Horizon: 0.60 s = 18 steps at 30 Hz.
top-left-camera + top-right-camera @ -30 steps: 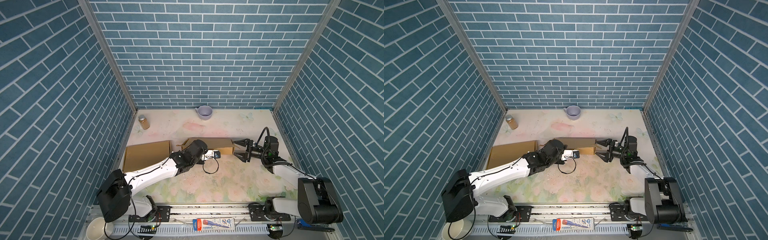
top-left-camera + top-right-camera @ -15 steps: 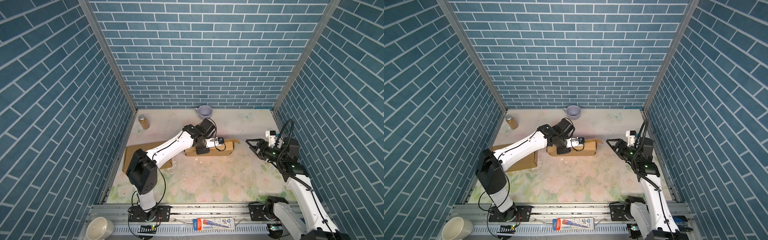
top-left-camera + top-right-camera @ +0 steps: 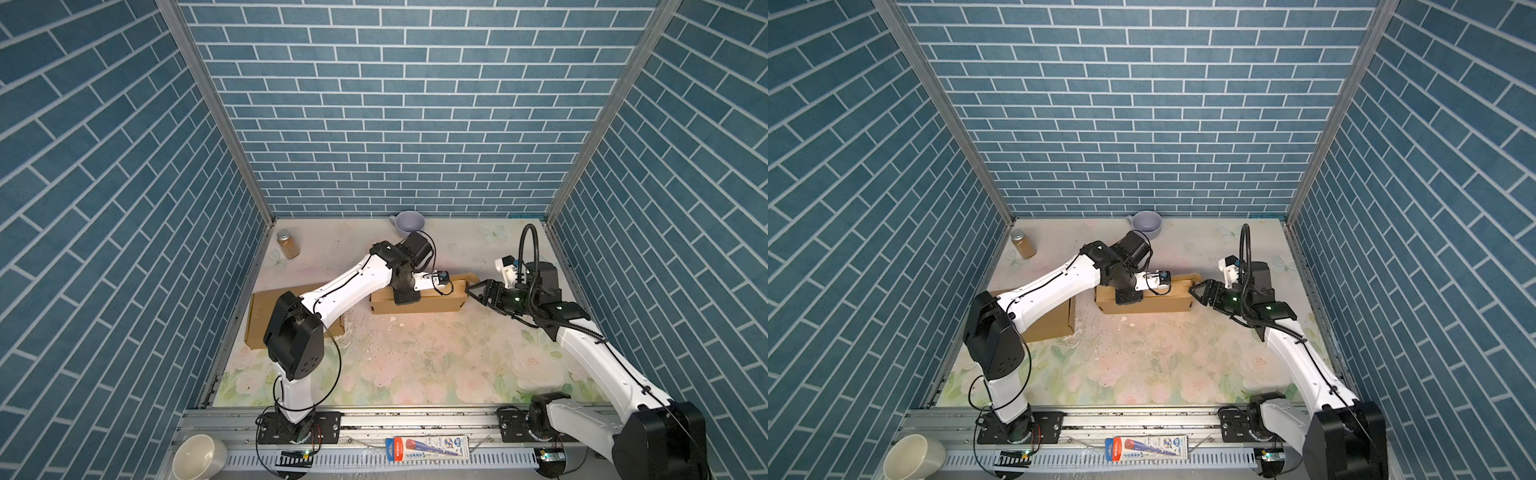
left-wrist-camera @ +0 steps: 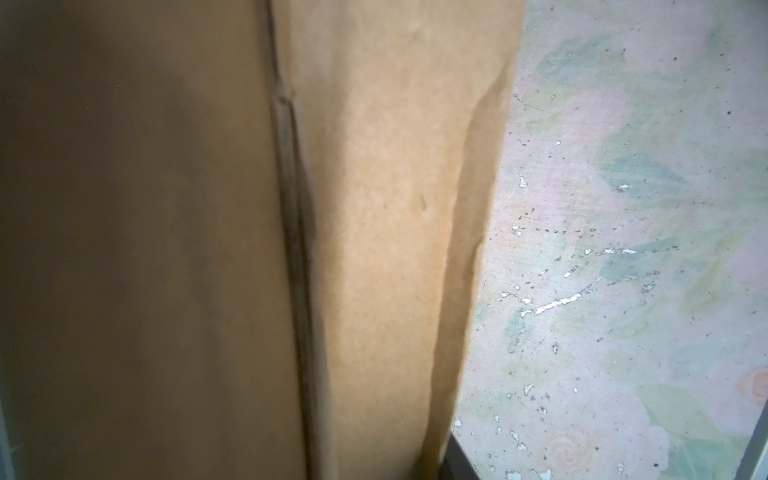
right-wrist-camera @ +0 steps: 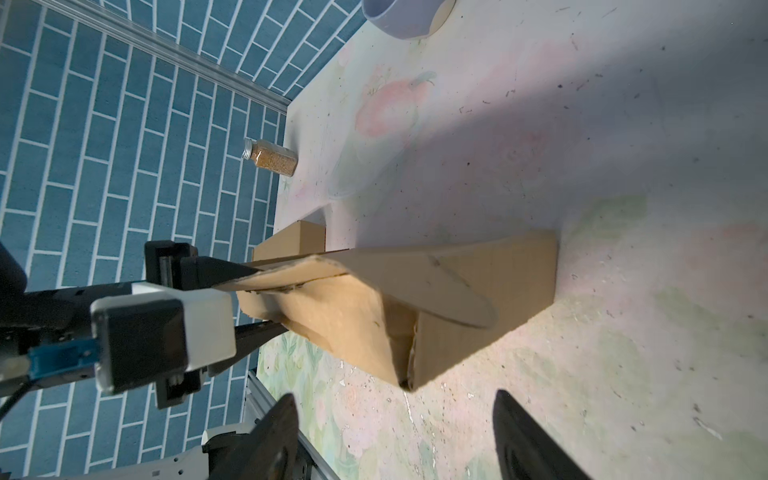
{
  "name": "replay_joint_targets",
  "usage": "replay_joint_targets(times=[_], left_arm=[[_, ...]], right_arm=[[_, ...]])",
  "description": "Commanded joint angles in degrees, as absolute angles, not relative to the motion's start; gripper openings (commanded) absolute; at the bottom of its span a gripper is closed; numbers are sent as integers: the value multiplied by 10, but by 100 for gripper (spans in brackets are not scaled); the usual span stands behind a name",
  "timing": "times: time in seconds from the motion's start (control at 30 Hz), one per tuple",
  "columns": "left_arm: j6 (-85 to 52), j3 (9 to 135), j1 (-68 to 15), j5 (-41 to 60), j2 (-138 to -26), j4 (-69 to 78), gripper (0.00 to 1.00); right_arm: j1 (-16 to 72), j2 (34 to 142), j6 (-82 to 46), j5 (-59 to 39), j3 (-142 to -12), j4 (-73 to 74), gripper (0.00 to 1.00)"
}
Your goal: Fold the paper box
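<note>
Paper box (image 3: 419, 305): lying lengthwise across the middle of the bench (image 3: 415, 365), only partly formed, with its right end gaping open in the right wrist view.
Left claw (image 5: 266, 297): reaching in from above and closing on the box's body, one finger on its front side and one on its back. It is pinching the whole body across its width, not a single panel.
Right claw (image 3: 478, 292): hanging just beside the box's right end, jaws spread wide, nothing between them.
End flap (image 5: 449, 291): rounded tongue sticking out past the open end, untucked. The card edges beside it are looking ragged and wavy.
Handling, judged: thin kraft card, so probably weighing very little and sliding on the bench when pushed. The panels are likely bending easily off the scored creases and denting under a hard pinch.
Where to hold, judged: across the body's width, as the left claw is doing, so the body is being pinned while the other side works. The tongue flap is offering the right claw a free edge to nip or push inward.
Risk, judged: pushing the flap without that anchor is likely shoving the whole box sideways, and squeezing mid-panel is risking a crumple.
Nearby: second cardboard box (image 3: 259, 316) sitting at the bench's left edge, well apart.
</note>
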<state>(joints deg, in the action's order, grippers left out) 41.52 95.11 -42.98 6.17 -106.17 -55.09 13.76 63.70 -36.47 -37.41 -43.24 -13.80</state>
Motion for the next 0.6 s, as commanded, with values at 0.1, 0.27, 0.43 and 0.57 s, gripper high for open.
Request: replay_joint_targets(times=[0.1, 0.27, 0.43, 0.57], left_arm=[[415, 942, -428, 96, -1097, -590, 37], [418, 932, -424, 100, -1100, -573, 37], [419, 929, -422, 103, -1112, -568, 36], [421, 927, -416, 103, -1113, -563, 35]], right_arm=[[161, 695, -354, -331, -482, -117, 63], [166, 736, -328, -279, -488, -170, 43], [165, 734, -316, -297, -501, -187, 44], [162, 692, -236, -303, -555, -265, 59]])
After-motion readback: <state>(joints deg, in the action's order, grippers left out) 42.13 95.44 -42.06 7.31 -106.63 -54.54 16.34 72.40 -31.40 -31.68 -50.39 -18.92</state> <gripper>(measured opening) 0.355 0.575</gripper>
